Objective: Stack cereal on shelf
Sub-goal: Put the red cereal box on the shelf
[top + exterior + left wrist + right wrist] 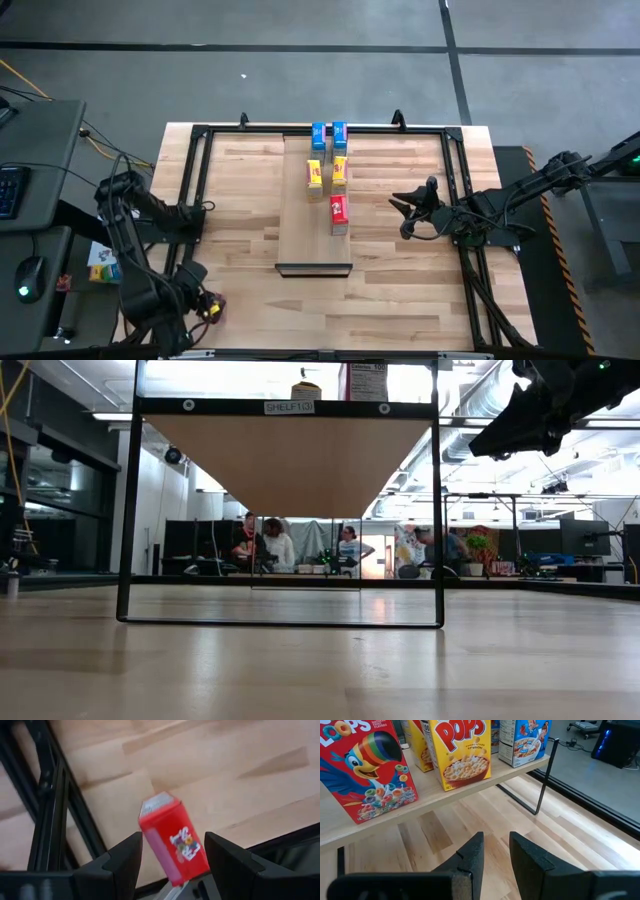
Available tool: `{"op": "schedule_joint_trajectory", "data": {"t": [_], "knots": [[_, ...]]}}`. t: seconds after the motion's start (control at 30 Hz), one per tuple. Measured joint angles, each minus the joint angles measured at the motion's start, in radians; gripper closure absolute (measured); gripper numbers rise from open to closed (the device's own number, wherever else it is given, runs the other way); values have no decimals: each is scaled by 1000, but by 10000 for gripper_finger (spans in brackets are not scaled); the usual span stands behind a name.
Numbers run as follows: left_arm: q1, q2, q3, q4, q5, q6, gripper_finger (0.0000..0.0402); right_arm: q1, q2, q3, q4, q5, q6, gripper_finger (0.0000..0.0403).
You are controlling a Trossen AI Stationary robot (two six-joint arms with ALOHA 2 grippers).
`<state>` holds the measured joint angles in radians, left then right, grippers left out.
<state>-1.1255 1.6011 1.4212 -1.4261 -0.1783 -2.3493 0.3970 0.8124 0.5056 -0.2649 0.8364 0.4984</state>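
The shelf (305,235) is a pale plank raised on a black wire frame (128,510) at the table's middle. On it stand two blue boxes (318,136) at the far end, two yellow boxes (314,172) in front of them, and one red box (339,212). They also show in the right wrist view: red (365,770), yellow (462,750), blue (525,740). My left gripper (205,305) is at the table's near left corner, part open above a second red box (172,840). My right gripper (402,216) is open and empty just right of the shelf, its fingers pointing at it (496,837). My left gripper does not hold the red box yet; the box lies beyond its two open fingers. The box looks slightly tilted, and the table shows beyond it.
Black metal rails (195,190) run along the table's left, right and far sides. A desk with a keyboard and mouse (30,270) stands left of the table. People sit in the room beyond the table (270,545).
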Motion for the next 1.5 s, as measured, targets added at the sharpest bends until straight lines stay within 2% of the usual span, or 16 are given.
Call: {"op": "schedule_joint_trajectory", "data": {"t": [0.07,0.23,0.77,0.9,1.13,1.27,1.5], "knots": [[0,21,14,-1,26,-5,198,0,0,0,0,0,0,317],[0,46,29,-21,12,-5,198,0,0,0,0,1,-1,317],[0,47,19,-42,20,73,195,0,0,0,0,-25,-6,317],[0,47,19,-44,20,68,175,0,0,0,0,-25,-8,317],[6,60,19,-27,29,58,115,0,0,0,0,-24,-9,317],[6,59,18,3,54,57,111,0,0,0,0,-24,-9,317],[1,78,18,11,73,-44,113,0,0,0,0,-24,-9,317]]}}
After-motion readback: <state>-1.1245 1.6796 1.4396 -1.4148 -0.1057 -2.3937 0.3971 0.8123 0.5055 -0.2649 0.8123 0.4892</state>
